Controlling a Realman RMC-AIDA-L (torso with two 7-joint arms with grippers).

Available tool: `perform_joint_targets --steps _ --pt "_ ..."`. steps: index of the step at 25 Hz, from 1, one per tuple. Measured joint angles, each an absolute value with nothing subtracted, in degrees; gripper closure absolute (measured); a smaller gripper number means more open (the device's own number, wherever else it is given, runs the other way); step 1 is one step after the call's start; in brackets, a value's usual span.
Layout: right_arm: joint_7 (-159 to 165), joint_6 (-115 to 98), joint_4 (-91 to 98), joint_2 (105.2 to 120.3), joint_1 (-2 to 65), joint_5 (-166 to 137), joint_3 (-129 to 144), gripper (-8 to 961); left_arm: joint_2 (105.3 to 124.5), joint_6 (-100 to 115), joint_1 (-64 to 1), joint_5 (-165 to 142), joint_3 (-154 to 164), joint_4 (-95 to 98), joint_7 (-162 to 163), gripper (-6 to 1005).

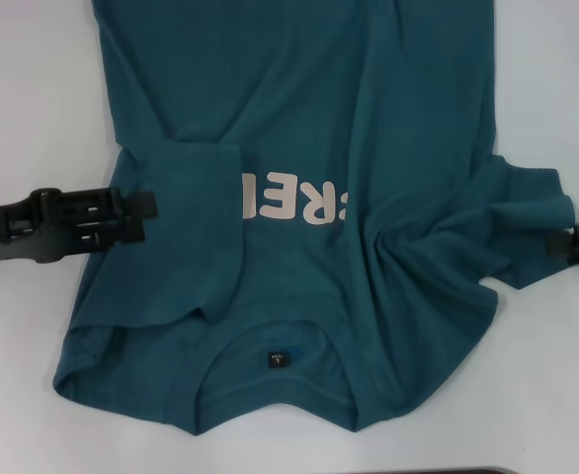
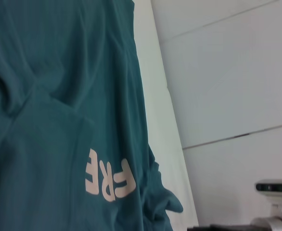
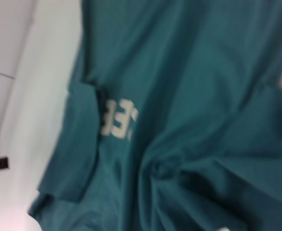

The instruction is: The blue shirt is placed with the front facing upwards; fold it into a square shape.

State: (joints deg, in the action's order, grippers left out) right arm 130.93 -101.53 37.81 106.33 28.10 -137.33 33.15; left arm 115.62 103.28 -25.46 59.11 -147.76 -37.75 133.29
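Large dark teal-blue short-sleeved cotton T-shirt (image 1: 369, 118) lies front up on the white counter (image 1: 33, 89), collar + small dark neck label (image 1: 277, 359) at the near edge, hem running off the far side. Pale block letters (image 1: 294, 197) show only in part: the left sleeve/side is folded inward over the chest and covers the rest. Right half is rucked, w/ creases bunching toward the right sleeve.

Judgement: cloth is light, soft, limp, no stiffness; it'll sag and drag rather than hold shape, prob. slides OK on the smooth counter. Best holds are doubled spots: sleeve hem, shoulder seam, collar rim. Pinching a single layer mid-panel would just tent it. Right side needs smoothing before its fold.

Left pincer (image 1: 143, 215) sits at the left edge of the folded flap, fingers look spread apart, nothing held. Right pincer (image 1: 578, 243) is at the right sleeve tip, mostly cut off; can't tell if released or clenched.
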Motion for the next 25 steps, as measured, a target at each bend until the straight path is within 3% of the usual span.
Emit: perform_joint_targets --steps 17,25 --pt "134.0 -99.8 43.7 105.71 27.4 -140.5 29.8 209 115.59 101.5 -26.1 59.6 -148.4 -37.8 134.7 306" --pt "135.3 -95.8 43.2 106.93 27.6 -140.5 29.7 209 115.58 100.7 -26.0 59.6 -148.6 -37.7 134.7 306"
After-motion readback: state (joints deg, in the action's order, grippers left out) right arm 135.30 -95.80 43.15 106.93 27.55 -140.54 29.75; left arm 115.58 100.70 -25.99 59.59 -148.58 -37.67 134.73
